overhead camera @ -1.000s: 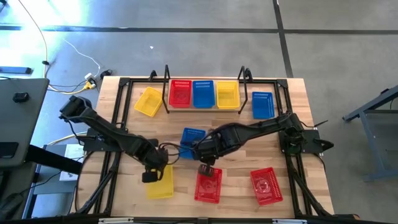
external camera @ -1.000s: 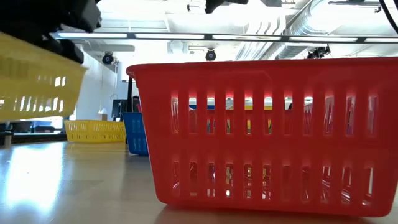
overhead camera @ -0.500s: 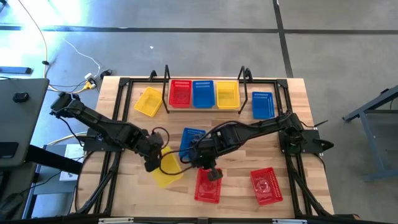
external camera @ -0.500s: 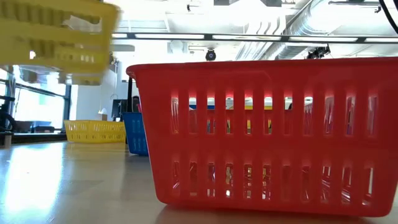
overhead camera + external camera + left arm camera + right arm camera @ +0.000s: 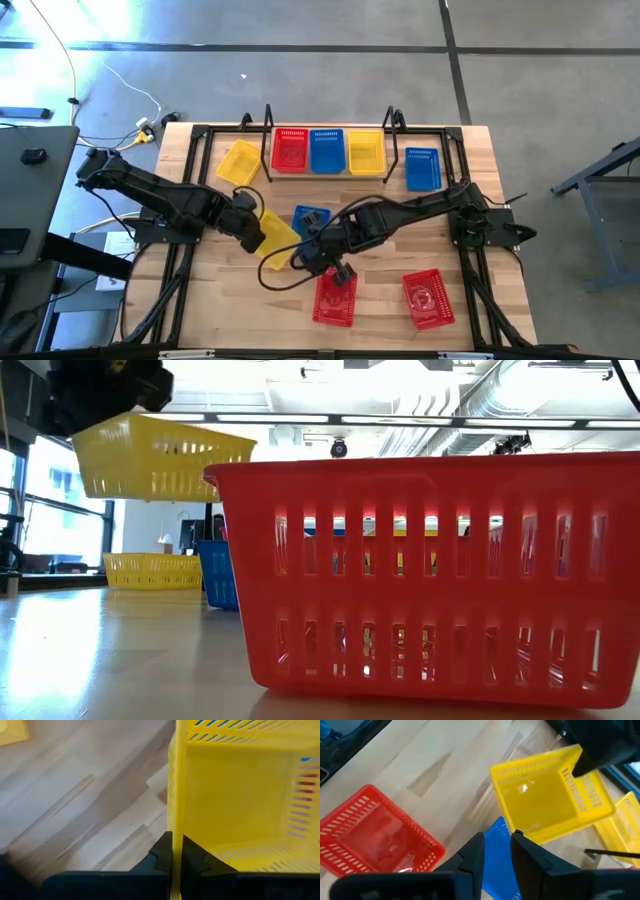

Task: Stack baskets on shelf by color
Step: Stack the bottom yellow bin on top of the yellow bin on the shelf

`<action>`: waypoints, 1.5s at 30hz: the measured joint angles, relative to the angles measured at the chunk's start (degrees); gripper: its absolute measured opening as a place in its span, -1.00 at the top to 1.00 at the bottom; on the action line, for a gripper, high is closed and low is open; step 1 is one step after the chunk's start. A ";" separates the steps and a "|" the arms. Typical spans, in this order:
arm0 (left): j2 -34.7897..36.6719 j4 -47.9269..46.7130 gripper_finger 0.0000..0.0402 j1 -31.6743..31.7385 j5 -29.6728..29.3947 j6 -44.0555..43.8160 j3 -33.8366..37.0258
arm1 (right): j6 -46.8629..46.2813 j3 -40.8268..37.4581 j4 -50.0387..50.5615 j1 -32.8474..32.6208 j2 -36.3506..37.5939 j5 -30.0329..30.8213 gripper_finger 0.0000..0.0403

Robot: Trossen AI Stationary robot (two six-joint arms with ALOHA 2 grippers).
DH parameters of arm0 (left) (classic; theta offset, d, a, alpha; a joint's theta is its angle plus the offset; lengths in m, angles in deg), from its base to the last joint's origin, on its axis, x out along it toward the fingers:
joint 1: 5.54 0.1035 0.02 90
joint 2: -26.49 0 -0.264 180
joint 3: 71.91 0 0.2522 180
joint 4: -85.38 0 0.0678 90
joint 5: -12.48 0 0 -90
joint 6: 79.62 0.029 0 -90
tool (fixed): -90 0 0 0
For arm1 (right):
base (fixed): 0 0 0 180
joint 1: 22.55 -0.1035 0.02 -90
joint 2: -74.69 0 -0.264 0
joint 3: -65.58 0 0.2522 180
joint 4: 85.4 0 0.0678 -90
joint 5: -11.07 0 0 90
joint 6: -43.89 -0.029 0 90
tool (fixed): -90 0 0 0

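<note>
Baskets held nothing. On the shelf (image 5: 330, 173) sat one red, one blue and one yellow. The left gripper (image 5: 174, 856) pinched the rim of a raised yellow basket (image 5: 277, 240); the right gripper (image 5: 496, 851) hung part open above a blue basket (image 5: 311, 218) mid-table.

Bright, even overhead light from ceiling strips glares across the tabletop (image 5: 120, 650) in the low view, shadows stay soft, and the left wrist view is smeared beyond the jaws.
</note>
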 joint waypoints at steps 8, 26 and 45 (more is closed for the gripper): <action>0.08 2.08 1.00 1.87 0.04 -0.17 -0.04 | 6.52 -0.01 -2.12 1.27 -0.04 -0.39 0.32; 0.04 14.00 1.00 4.56 1.17 3.11 -0.04 | 8.13 -1.20 1.81 5.76 -2.27 -5.77 0.28; 0.05 17.60 1.00 6.95 2.72 5.24 -0.04 | -0.13 -1.20 6.61 6.66 -2.80 -5.97 0.97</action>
